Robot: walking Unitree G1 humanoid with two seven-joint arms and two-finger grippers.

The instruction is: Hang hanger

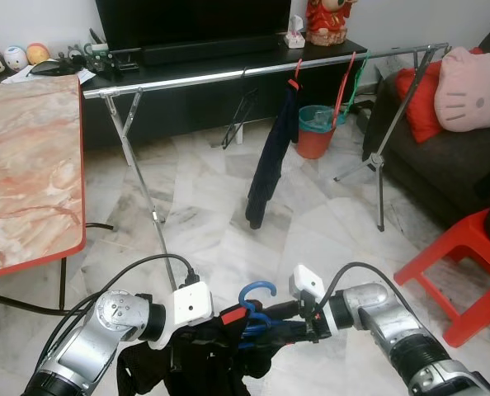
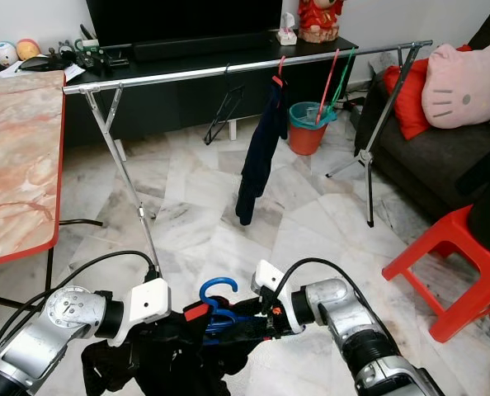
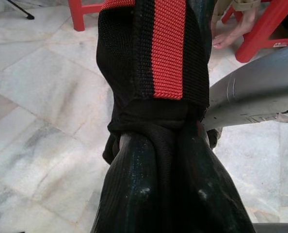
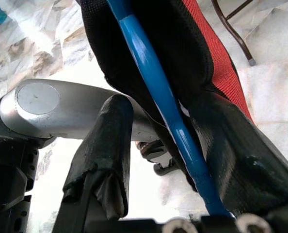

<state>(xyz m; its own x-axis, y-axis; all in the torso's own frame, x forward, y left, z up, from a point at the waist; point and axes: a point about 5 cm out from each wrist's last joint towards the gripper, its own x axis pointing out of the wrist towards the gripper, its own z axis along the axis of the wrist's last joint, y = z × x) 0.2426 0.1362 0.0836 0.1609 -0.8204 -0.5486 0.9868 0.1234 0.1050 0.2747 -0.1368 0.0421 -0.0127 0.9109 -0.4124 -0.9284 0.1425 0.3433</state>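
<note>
Both grippers are meeting low in front of the robot, the left gripper (image 1: 216,323) pinching the black garment (image 1: 204,363) with its fingers closed, the right gripper (image 1: 290,326) open around the blue hanger (image 1: 253,307), well below the metal rail (image 1: 261,70).

Floor (image 1: 204,223) is pale marble tile, evenly lit, soft glare. Marble-top table (image 1: 22,165) with red rim at 9 o'clock, dark legs under it. Black TV unit (image 1: 187,91) along the white wall (image 1: 30,21) at 12, dark TV (image 1: 195,21) on top, small toys (image 1: 14,58) at 11, red figurine (image 1: 327,18) at 1. Teal-and-red bin (image 1: 315,130) on the floor below it. Dark sofa (image 1: 443,173) at 3 with red cushion (image 1: 416,103) and pink cat pillow (image 1: 474,87). Red plastic stool (image 1: 464,264) at 4.
</note>
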